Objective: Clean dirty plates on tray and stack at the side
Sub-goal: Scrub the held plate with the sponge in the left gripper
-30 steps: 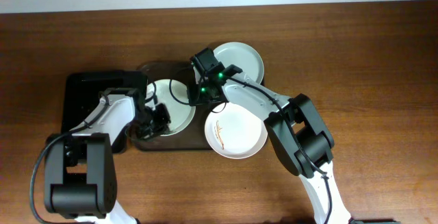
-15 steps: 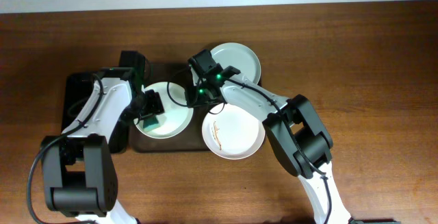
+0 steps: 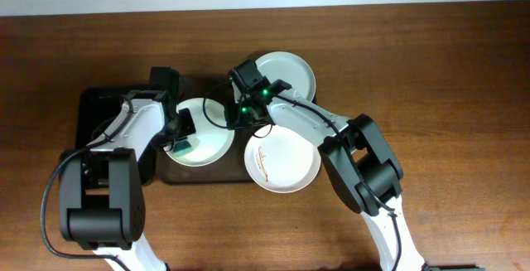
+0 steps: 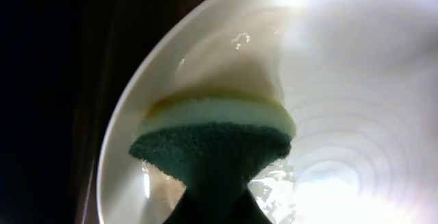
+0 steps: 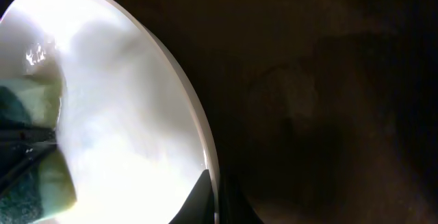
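A white plate [image 3: 205, 130] lies on the left part of the dark brown tray [image 3: 217, 176]. My left gripper [image 3: 180, 142] is shut on a green and yellow sponge [image 3: 182, 147] and presses it on the plate's left side. In the left wrist view the sponge [image 4: 217, 133] rests on the plate [image 4: 356, 80]. My right gripper [image 3: 236, 120] is shut on this plate's right rim; the right wrist view shows its fingers [image 5: 215, 193] pinching the plate [image 5: 123, 107]. A pale mint plate [image 3: 288, 72] lies behind. A white plate with a brown smear [image 3: 286, 162] lies in front right.
A smaller black tray [image 3: 95, 113] sits left of the brown tray, under my left arm. The smeared plate overhangs the brown tray's front right edge. Bare wooden table [image 3: 447, 122] stretches to the right and front.
My left wrist swung back and the sponge came onto the plate's left side. The plate shifted slightly left and forward. My right gripper stayed on the rim.
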`<state>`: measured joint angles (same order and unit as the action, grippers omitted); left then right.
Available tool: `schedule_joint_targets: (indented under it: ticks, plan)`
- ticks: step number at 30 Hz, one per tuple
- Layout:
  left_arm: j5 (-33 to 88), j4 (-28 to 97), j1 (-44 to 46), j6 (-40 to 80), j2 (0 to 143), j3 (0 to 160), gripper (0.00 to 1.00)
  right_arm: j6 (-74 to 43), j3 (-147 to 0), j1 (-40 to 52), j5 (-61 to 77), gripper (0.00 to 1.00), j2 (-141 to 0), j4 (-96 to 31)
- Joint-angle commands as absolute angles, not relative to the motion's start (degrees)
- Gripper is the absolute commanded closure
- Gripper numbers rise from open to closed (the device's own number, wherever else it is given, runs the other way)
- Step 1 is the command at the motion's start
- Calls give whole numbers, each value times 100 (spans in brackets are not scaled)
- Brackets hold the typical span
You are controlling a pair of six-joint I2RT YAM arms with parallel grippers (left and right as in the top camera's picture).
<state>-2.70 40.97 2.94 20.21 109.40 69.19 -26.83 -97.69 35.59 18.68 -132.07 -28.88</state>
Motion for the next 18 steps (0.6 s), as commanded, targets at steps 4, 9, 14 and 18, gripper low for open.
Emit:
schedule_joint_targets:
  ticks: [4, 9, 14, 18]
  plan:
    - [-694, 4331, 257, 2005, 10993, 6849, 99, -2683, -9832, 3524, 1756, 96, -13292, -2915]
    - [-690, 4801, 311, 1848, 10993, 6851, 99, -2641, -9832, 3524, 1756, 95, -13292, -2912]
    - [-701, 3157, 336, 1197, 10993, 6849, 99, -2641, -9832, 3524, 1756, 96, -13292, -2974]
    - [405, 3330, 436, 735, 10993, 6849, 99, -2641, -9832, 3524, 1756, 95, -13292, -2974]
